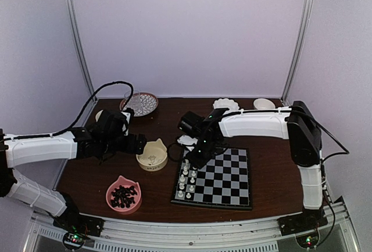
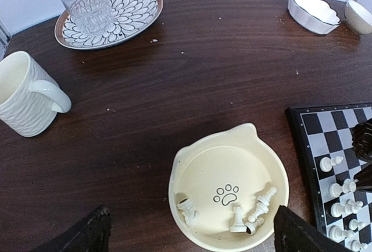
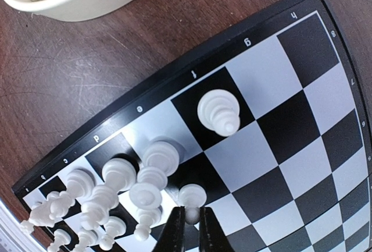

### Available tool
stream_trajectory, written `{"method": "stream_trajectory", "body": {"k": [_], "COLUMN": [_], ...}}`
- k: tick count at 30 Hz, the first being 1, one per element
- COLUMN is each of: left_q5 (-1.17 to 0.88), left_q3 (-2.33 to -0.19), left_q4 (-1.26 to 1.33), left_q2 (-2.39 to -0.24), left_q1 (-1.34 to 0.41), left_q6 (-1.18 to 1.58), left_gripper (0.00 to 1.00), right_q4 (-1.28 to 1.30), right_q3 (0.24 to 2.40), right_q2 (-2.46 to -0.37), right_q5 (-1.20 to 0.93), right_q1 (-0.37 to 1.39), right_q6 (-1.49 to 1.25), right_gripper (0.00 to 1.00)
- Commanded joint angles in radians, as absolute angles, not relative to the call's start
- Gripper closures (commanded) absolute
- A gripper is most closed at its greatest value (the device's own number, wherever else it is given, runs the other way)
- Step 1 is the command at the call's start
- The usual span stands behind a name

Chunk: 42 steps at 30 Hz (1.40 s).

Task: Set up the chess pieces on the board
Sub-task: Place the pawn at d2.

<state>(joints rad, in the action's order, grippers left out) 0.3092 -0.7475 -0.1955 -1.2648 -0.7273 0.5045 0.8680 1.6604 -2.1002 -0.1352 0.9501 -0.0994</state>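
On the chessboard (image 3: pixel 279 118), beside the standing white pieces (image 3: pixel 119 173), your right hand (image 3: pixel 190 229) is closed on a white pawn (image 3: pixel 192 196). Centre its base in its square before you release. Left hand (image 2: pixel 192 237) hangs wide open.

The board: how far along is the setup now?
Done: several white pieces stand on the board, along its left edge. In hand: the right tool grips a pawn there. Left: loose white pieces in the cream bowl, black ones in the pink bowl.
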Motion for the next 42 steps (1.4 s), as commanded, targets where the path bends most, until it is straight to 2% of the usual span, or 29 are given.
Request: {"method": "stream_trajectory", "body": {"k": [1,14,23,27,32,37,42], "left_q5": [0.299,0.295,0.285,0.270,0.265,0.210,0.195], "left_q3": [-0.764,-0.763,-0.762,-0.762,-0.796,-0.839,-0.909], "left_q4": [-0.180,-0.186,-0.187,-0.194,-0.252,-0.295,-0.390], "left_q2": [-1.267,-1.264,-1.260,-1.257,-1.290,-1.367,-1.448], "left_q1": [-0.721,-0.721,-0.721,-0.721,-0.721,-0.721,-0.721], "left_q6": [0.511,0.509,0.503,0.484,0.491,0.526,0.546], "left_gripper": [0.02,0.03,0.03,0.14,0.27,0.35,0.40], "right_q4": [0.862,0.849,0.838,0.803,0.736,0.659,0.501], "right_q3": [1.686,1.690,1.688,1.668,1.620,1.535,1.349], "right_q2": [-2.109,-2.114,-2.088,-2.034,-1.942,-1.828,-1.694], "right_q5": [-0.134,-0.140,-0.120,-0.092,-0.092,-0.067,0.038], "right_q1": [0.945,0.946,0.946,0.945,0.946,0.945,0.946], "right_q6": [-0.094,-0.097,-0.098,-0.094,-0.095,-0.101,-0.091], "right_gripper": [0.92,0.91,0.78,0.72,0.70,0.69,0.69]}}
